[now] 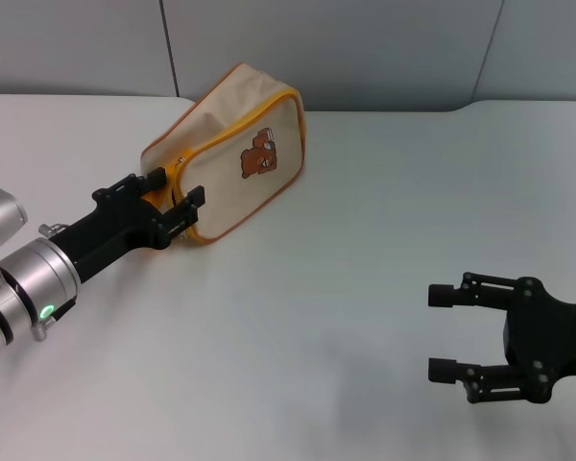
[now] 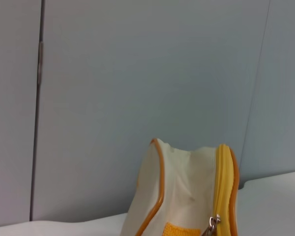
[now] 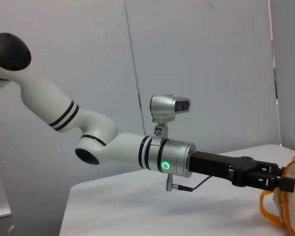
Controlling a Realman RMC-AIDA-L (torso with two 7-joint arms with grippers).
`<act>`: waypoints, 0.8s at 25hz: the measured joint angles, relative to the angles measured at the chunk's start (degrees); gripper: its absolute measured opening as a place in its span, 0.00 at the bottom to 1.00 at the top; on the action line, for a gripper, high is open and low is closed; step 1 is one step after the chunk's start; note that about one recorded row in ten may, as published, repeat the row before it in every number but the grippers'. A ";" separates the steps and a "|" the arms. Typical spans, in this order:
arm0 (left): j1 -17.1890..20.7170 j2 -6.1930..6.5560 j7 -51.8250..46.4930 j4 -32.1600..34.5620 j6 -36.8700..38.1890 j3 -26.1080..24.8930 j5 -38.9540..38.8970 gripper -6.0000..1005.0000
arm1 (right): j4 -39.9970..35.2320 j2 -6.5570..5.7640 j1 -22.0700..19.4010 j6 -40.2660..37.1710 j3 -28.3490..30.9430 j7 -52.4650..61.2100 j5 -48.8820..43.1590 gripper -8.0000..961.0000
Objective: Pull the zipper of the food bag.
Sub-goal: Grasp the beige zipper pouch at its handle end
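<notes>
The beige food bag (image 1: 240,144) lies on the white table, its bear picture facing me. My left gripper (image 1: 177,189) is at the bag's near left end, its fingers open and straddling the yellow edge there. The left wrist view shows the bag (image 2: 187,196) close up, with the yellow zipper band (image 2: 224,182) and a silver pull tab (image 2: 213,225) low in the picture. The right wrist view shows the left gripper (image 3: 281,180) against the bag (image 3: 294,196). My right gripper (image 1: 444,331) is open and empty, parked low at the right, far from the bag.
The white table (image 1: 365,221) runs to a grey wall behind the bag. The yellow fabric strap (image 2: 179,230) shows at the bag's end, beside the pull tab.
</notes>
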 joint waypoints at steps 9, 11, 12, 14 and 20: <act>-0.75 0.00 2.60 -1.44 -1.11 0.29 -0.03 0.48 | 0.00 -0.07 0.04 -1.01 0.70 0.12 0.00 0.77; -0.78 0.00 3.03 -1.61 -0.77 0.40 0.03 0.42 | 0.00 -0.06 -0.06 -1.36 0.98 0.11 0.00 0.77; -0.79 0.01 3.10 -1.71 -0.44 0.52 0.18 0.39 | 0.01 -0.06 -0.10 -1.60 1.13 0.11 0.00 0.77; -0.56 0.26 2.93 -1.23 1.52 1.67 0.71 0.33 | 0.00 -0.07 -0.21 -2.10 1.59 0.11 0.00 0.77; 0.82 0.97 -0.67 3.54 6.19 9.21 2.29 0.17 | -0.14 -0.13 -0.66 -4.08 3.68 -0.18 0.00 0.77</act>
